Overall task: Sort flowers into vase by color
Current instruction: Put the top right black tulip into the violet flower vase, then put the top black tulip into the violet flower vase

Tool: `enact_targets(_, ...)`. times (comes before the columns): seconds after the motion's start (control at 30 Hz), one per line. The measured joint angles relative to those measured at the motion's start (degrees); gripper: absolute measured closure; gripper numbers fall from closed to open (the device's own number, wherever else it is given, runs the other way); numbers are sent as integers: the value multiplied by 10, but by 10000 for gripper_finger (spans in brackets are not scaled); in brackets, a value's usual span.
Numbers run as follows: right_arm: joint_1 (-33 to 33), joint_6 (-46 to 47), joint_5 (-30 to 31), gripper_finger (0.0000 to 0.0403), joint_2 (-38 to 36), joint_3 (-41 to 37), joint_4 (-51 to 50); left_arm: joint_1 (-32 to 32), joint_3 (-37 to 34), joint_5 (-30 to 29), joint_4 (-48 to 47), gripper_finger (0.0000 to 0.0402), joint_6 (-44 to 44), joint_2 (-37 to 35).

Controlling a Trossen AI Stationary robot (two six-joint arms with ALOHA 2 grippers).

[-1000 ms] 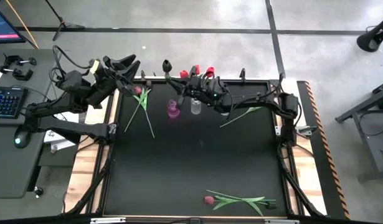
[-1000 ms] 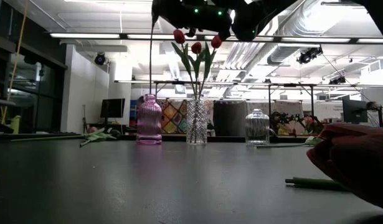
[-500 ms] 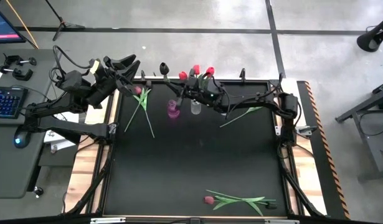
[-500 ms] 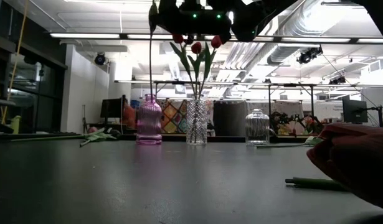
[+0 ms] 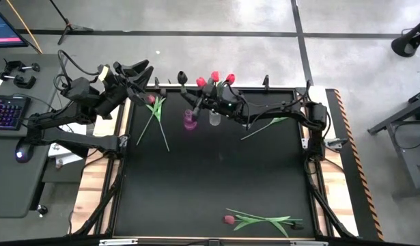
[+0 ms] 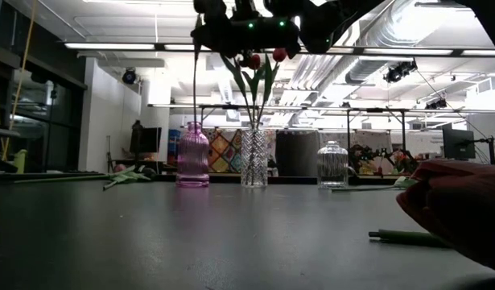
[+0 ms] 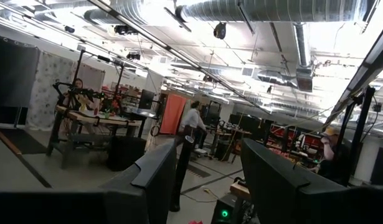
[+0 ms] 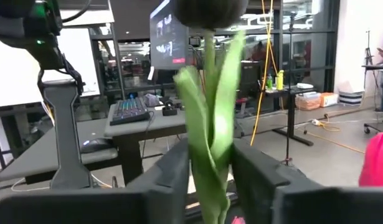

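My right gripper (image 5: 194,102) reaches from the table's right toward the far edge and is opening around a dark maroon tulip (image 5: 182,74). The tulip's thin stem (image 6: 195,80) hangs straight above the pink vase (image 6: 192,155). A cut-glass vase (image 6: 253,157) beside it holds three red tulips (image 5: 214,77). A smaller clear vase (image 6: 332,163) stands to their right. A pink tulip (image 5: 154,101) lies at the far left of the table. Another pink tulip (image 5: 230,219) lies at the near edge. My left gripper (image 5: 143,68) waits open above the far left corner. My right gripper is opening around the dark tulip's stem and leaves (image 8: 210,134) just below the head (image 8: 210,9), between its two fingers (image 8: 172,177). The fingers come level from the table's right, across the stem. The tulip is upright and lifted clear; its lower end (image 6: 194,119) reaches the pink vase's mouth.
A loose green stem (image 5: 264,126) lies under my right arm, near the far right of the table. Green stems and leaves (image 5: 268,222) spread beside the near pink tulip. Desks with a keyboard (image 5: 6,109) stand left of the table. The table's middle (image 5: 210,178) is bare.
My right gripper has come down a little with the dark tulip and now stands in front of the leftmost red tulip in the low view. The stem has stayed hanging over the pink vase.
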Motion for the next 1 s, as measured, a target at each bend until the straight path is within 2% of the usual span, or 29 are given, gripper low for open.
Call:
enact_targets(0.17,1,2,0,224,-3,0,-6,0,0,0,0,233,0,0)
enact_targets(0.37,1,21,0,180,-3,0,-8,0,0,0,0,233,0,0)
enact_targets(0.8,-4,-2,10,175,-62,0,2,0,0,-2,0,233,21,0)
enact_targets(1.0,-3,-20,-38,175,-129,0,15,0,0,-3,-20,233,16,6)
